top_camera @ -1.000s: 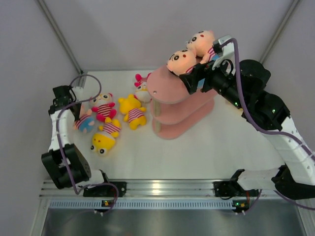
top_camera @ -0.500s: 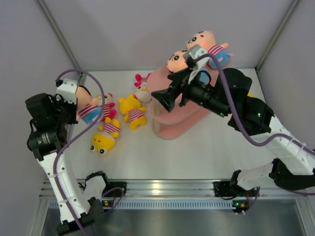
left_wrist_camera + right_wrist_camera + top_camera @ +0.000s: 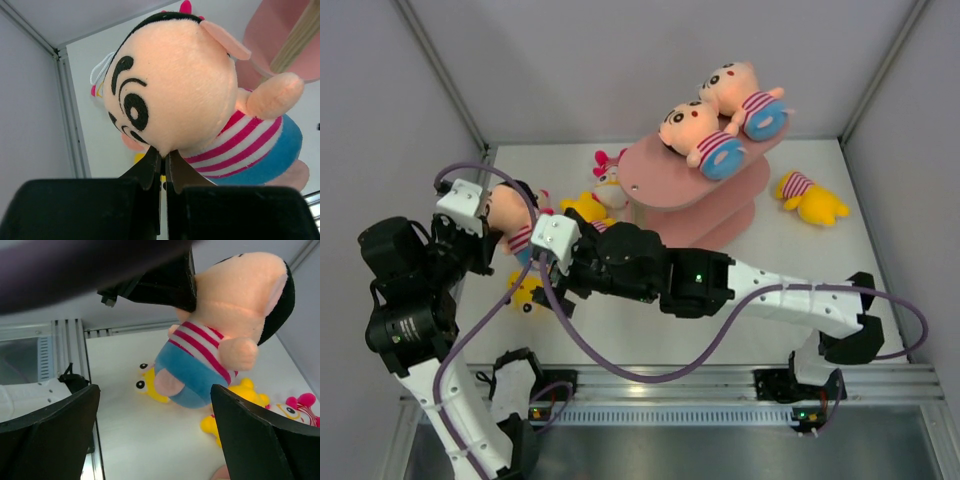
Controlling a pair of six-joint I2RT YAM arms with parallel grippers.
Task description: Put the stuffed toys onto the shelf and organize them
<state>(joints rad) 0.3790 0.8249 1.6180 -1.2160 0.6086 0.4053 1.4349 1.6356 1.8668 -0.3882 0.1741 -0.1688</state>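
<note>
A strip of white table (image 3: 650, 340) runs along the near edge, and the right arm lies across it toward the left. The right gripper (image 3: 154, 390) gapes wide with nothing in it, facing the striped doll (image 3: 170, 90). The left gripper (image 3: 161, 161) pinches that doll under the chin, aloft near the left wall. A yellow toy (image 3: 145, 385) lies beneath. Farther back, the shelf (image 3: 655, 185) carries two dolls (image 3: 698, 132) on top, and another yellow toy (image 3: 810, 198) lies to its right.

No readable text anywhere — no labels, brands, numbers.

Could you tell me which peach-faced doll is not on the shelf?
The doll in the left gripper's jaws; the other two lie on the shelf's top board.
</note>
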